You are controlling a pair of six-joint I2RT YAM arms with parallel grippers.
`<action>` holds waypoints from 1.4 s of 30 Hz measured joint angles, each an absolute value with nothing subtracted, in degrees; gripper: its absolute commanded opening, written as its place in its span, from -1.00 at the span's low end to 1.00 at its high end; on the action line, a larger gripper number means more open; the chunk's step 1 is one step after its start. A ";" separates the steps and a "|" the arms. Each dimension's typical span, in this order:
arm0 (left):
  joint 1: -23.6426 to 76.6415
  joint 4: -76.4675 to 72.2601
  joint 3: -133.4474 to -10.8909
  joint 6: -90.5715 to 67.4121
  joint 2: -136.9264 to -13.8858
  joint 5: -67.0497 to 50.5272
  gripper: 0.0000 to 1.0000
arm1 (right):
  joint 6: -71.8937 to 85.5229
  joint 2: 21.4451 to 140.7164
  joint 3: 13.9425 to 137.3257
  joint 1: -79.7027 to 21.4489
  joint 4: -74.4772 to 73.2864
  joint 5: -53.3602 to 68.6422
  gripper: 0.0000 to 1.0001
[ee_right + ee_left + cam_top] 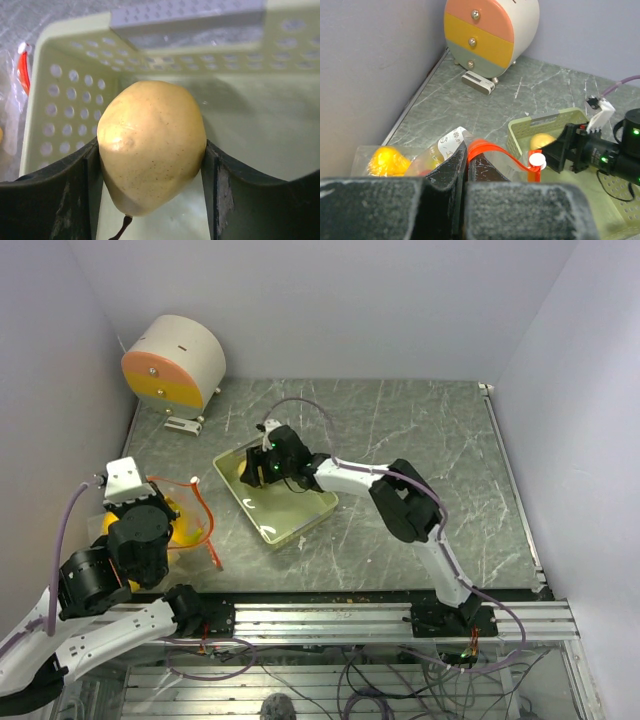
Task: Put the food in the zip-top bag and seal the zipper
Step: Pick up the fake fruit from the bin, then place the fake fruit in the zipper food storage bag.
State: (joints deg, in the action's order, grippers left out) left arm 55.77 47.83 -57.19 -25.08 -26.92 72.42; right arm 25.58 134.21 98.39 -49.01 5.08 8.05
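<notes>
The zip-top bag (427, 157) lies floppy at the table's left, with yellow food (387, 160) inside it. Its red-orange zipper (492, 150) arches up from my left gripper (465, 155), which is shut on the strip at the bag's mouth. A white slider (537, 160) sits at the strip's far end. In the top view the bag (185, 525) lies beside the left gripper (150, 502). My right gripper (152, 155) reaches into the pale green tray (65, 90), and both fingers press the sides of a yellow pear-shaped fruit (150, 145).
A round drawer unit (175, 362) with peach, yellow and green fronts stands at the back left corner. The tray (300, 525) lies mid-table, just right of the bag. Walls close the left, back and right sides.
</notes>
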 measured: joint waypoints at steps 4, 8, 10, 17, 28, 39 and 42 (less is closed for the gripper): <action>55.77 46.09 -56.51 -24.93 -27.88 71.75 -0.86 | 24.32 125.58 88.64 -48.27 5.08 5.65 -0.21; 55.77 42.50 -54.65 -24.86 -30.65 70.04 -0.86 | 22.72 112.79 79.57 -47.29 5.06 3.09 -0.21; 55.77 40.69 -53.67 -24.88 -32.64 69.10 -0.86 | 21.58 105.80 76.20 -46.70 5.37 3.31 -0.21; 55.77 32.01 -46.28 -26.17 -38.13 65.28 -0.86 | 18.59 85.84 67.26 -46.63 6.59 10.72 -0.21; 55.77 27.33 -42.74 -30.89 -45.60 62.15 -0.86 | 14.20 78.02 63.09 -59.07 4.84 20.84 -0.21; 55.72 27.90 -42.63 -31.14 -40.69 62.08 -0.87 | 17.17 88.12 63.92 -60.07 5.48 15.59 -0.21; 55.72 28.29 -42.63 -31.59 -40.07 62.00 -0.86 | 17.96 92.90 66.17 -60.07 5.82 14.31 -0.10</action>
State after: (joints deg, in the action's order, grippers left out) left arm 55.72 28.29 -42.63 -31.59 -40.07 62.00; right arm 17.96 92.90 66.17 -60.07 5.82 14.31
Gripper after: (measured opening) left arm 0.075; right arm 0.659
